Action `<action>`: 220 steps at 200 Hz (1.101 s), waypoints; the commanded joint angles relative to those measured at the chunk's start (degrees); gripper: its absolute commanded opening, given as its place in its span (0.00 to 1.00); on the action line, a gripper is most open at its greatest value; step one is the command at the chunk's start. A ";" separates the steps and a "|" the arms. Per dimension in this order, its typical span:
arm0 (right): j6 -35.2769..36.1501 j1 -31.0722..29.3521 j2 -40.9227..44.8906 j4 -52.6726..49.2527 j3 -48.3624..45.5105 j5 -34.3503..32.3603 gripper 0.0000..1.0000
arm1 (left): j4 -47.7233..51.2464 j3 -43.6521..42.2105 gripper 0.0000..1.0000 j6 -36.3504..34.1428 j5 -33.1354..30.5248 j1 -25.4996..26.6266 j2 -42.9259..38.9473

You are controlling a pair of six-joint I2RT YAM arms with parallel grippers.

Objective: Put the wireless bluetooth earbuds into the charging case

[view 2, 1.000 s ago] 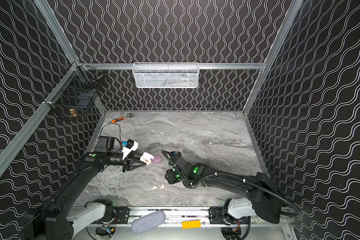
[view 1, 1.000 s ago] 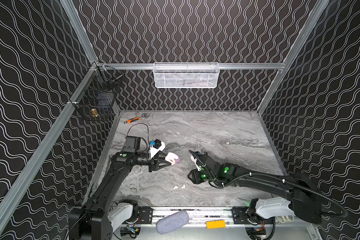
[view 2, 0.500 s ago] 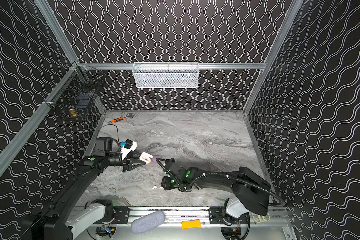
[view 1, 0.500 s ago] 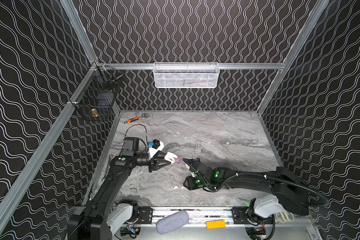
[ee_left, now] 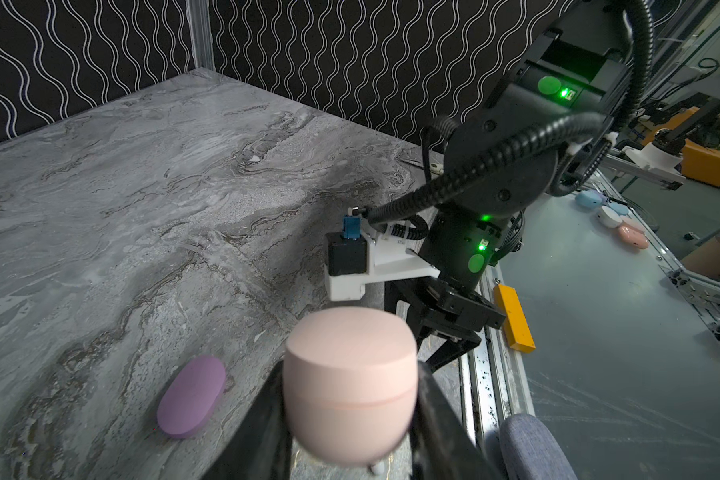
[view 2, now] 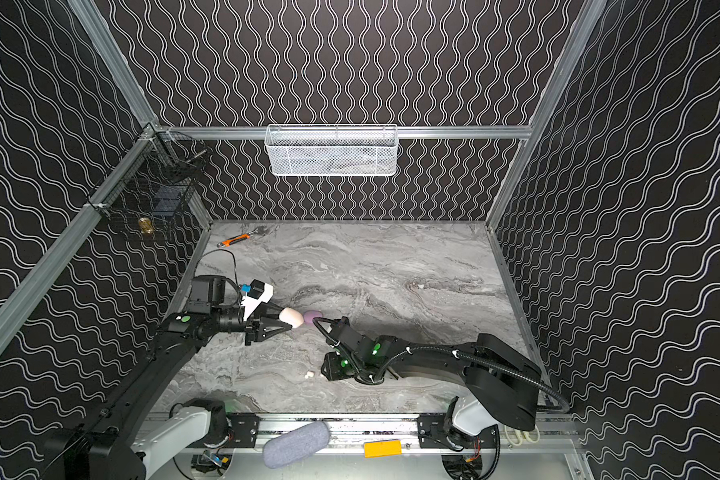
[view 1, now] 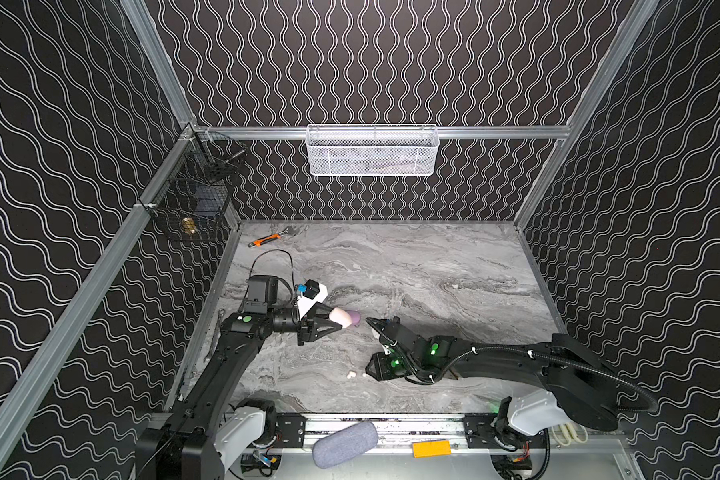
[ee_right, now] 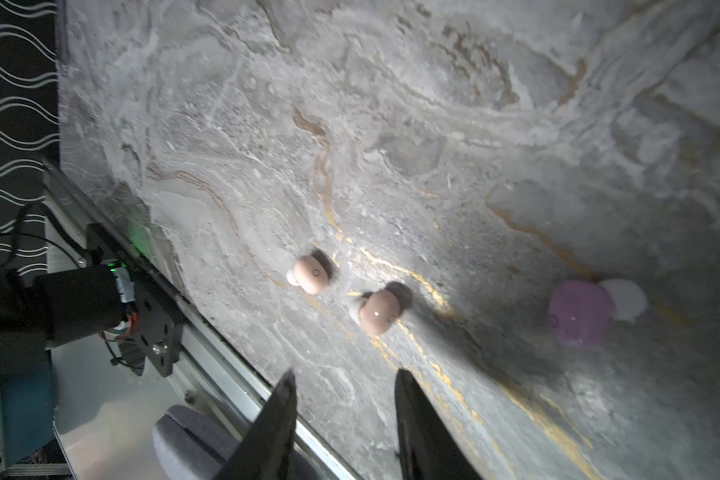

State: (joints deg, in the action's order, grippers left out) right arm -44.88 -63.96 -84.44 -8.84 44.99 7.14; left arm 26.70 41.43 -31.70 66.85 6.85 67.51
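The left jaws are clamped across a closed cream-pink charging case (ee_left: 350, 386), held off the table (view 1: 433, 270). The right jaws stand part open and empty, pointing toward two cream-pink earbuds (ee_right: 310, 274) that lie close together. In a top view the earbuds (view 1: 352, 375) sit at 6 o'clock of the held case, near the table's front edge. A lilac earbud (ee_right: 578, 316) lies apart. The buds look light, hard, slick and rounded, so likely to squirt out. Grip across the broad body, not the soft tip.

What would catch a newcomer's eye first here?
The left hand holds a pale pink case over the marble table, with a purple case lying just beyond it. Two cream earbuds and a lilac earbud lie loose on the table ahead of the open right hand.
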 commanded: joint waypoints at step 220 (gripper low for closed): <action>13.63 1.00 1.68 -8.99 23.03 -9.01 0.70 | 0.28 0.29 0.06 0.33 1.27 0.50 -0.21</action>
State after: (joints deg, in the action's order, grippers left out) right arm -31.86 -62.94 -82.11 -18.26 67.26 -3.27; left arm 27.64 41.21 -31.31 65.91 7.16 67.40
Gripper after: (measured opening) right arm 0.704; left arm 0.394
